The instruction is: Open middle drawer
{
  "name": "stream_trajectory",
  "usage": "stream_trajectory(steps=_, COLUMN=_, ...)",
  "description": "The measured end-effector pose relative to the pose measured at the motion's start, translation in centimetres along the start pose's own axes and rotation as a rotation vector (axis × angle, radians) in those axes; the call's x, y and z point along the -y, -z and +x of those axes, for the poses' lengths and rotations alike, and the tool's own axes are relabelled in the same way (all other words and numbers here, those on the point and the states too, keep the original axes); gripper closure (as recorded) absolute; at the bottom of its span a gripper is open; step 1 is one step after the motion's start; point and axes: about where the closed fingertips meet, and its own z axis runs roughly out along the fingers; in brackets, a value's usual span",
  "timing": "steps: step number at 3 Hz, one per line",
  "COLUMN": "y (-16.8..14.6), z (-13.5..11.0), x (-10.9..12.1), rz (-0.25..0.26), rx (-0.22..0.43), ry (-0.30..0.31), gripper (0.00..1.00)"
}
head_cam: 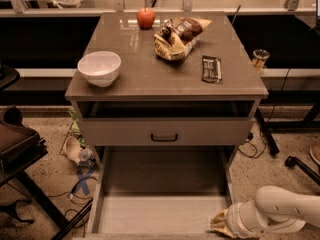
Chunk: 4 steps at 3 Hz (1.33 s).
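The top drawer (165, 131) has a flat grey-beige front with a small dark bar handle (164, 137) at its centre. It sits pushed in under a dark slot below the tabletop. My gripper (220, 223) is at the bottom right, on a white arm (280, 211) that comes in from the right edge. It is low by the right front corner of the pulled-out middle drawer (160, 214), well below the handle and to its right, not touching the handle.
On the tabletop (145, 74) are a white bowl (99, 67), a red apple (146, 17), a snack bag (179, 36) and a dark bar (211, 68). The middle drawer stands wide open. A dark chair (17, 144) is at the left, and cables and clutter (75, 151) lie on the floor.
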Motion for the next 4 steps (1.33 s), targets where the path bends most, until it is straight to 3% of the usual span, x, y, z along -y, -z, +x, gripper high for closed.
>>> stream_trajectory(steps=4, y=0.2, z=-0.2, x=-0.13, rz=-0.004, rx=0.001, ry=0.0, gripper=0.04)
